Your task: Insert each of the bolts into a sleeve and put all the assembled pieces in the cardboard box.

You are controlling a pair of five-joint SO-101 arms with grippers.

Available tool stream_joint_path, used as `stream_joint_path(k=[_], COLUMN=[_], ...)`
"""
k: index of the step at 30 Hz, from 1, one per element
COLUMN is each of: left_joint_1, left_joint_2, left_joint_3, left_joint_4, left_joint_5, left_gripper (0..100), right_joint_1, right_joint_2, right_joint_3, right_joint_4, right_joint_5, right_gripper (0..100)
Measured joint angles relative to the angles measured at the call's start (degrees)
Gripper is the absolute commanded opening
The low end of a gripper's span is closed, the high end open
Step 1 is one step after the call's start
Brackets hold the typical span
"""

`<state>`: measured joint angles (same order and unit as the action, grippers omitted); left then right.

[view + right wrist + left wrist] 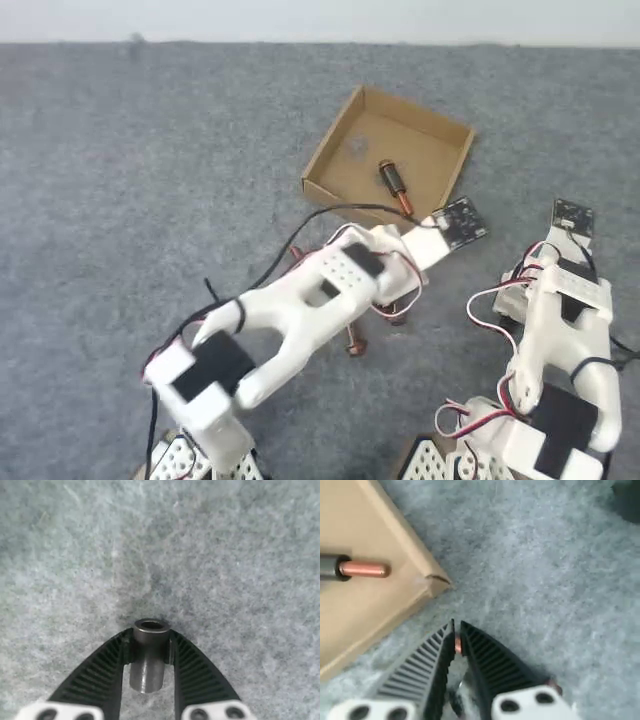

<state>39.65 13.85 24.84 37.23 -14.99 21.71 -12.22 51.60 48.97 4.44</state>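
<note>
In the left wrist view my left gripper [456, 630] is shut on nothing, and a copper bolt [457, 645] on the carpet below shows between the fingers. It hangs over the carpet just off a corner of the cardboard box [395, 530]. An assembled bolt and sleeve [355, 569] lies inside the box [330, 160], and the same piece [393, 186] shows in the high view. My right gripper [149, 635] is shut on a dark hollow sleeve [148, 660], held above bare carpet with its open end toward the camera. The right arm [560, 310] stands to the right of the box.
The left arm [320, 295] stretches across the middle of the carpet toward the box. A loose bolt [355, 346] lies on the carpet beside it, and another copper piece [297, 256] shows at its far side. Grey carpet covers the whole table.
</note>
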Motion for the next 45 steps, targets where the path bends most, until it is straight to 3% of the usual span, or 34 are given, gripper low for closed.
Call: stream_joint_path(k=[18,24,34,45], left_joint_1=[-0.26,-0.97,-7.74,-8.09], left_joint_2=[24.18,24.62,24.97,24.18], left_joint_3=[-35.69,-37.54,-37.27,-34.55], left_joint_4=[33.49,37.36,40.26,43.16], left_joint_5=[0.26,0.18,0.44,0.18], left_gripper=[1,1,1,1], right_joint_1=[0.00,0.00,0.00,0.00], right_joint_2=[0.00,0.00,0.00,0.00], right_joint_3=[0.00,0.00,0.00,0.00], right_joint_4=[0.00,0.00,0.00,0.00], right_joint_5=[0.00,0.00,0.00,0.00], right_gripper=[0.6,0.6,0.6,0.6])
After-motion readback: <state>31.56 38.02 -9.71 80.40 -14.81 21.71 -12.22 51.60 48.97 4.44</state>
